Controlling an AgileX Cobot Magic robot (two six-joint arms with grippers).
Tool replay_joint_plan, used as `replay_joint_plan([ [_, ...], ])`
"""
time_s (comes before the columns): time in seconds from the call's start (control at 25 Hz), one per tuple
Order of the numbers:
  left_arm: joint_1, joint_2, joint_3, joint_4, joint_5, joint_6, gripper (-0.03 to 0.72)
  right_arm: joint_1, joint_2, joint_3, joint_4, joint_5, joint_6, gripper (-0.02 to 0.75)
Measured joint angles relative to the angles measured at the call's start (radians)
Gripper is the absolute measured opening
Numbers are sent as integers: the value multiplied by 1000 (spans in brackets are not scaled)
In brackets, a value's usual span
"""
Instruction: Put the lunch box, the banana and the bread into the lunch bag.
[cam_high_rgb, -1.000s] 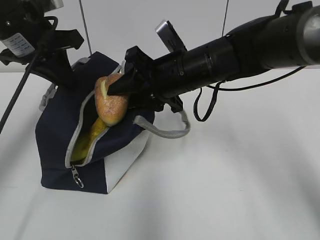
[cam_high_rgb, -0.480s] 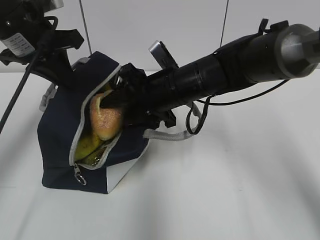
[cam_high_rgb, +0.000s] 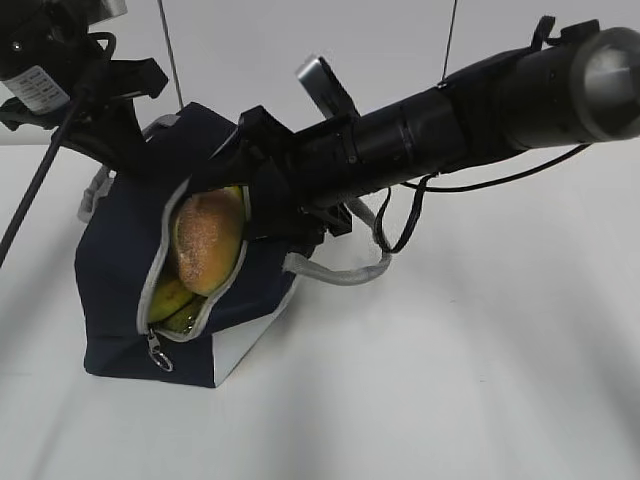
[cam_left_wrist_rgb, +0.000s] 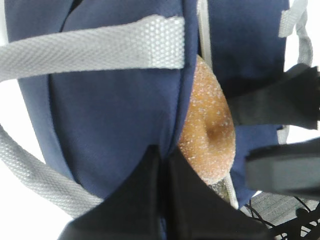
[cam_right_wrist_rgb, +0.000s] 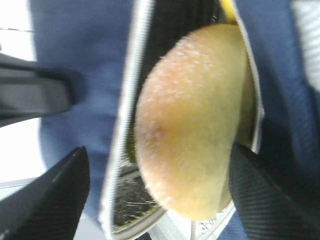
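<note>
- Bread (cam_high_rgb: 207, 240) has dropped into the lunch bag (cam_high_rgb: 120, 260) mouth, atop the banana (cam_high_rgb: 168, 298).
- Right claw (cam_right_wrist_rgb: 160, 170) has spread, releasing it.
- Left claw (cam_left_wrist_rgb: 162, 165) pressed together, pinching bag fabric.
- Bread protrudes; lunch box unseen.

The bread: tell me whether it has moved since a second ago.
Yes. The bread has dropped down and left, from above the zipper opening into the mouth of the lunch bag, which stands in the same place.

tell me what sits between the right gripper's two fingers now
The bread, in the mouth of the lunch bag, sits between the fingers, which stand clear of it. The right wrist view shows this.
</note>
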Motion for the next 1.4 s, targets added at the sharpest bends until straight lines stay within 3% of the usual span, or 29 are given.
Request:
replay_joint_plan([
  [0.44, 0, 0, 0, 0, 0, 0, 0, -93, -145, 0, -100, 5, -34, 611],
  [0.76, 0, 0, 0, -1, 0, 0, 0, -109, -150, 0, -314, 9, 44, 596],
  [1.2, 0, 0, 0, -2, 0, 0, 0, -82, -64, -4, -342, 18, 110, 581],
  [1.4, 0, 0, 0, -2, 0, 0, 0, -72, -26, -8, -326, 16, 112, 475],
])
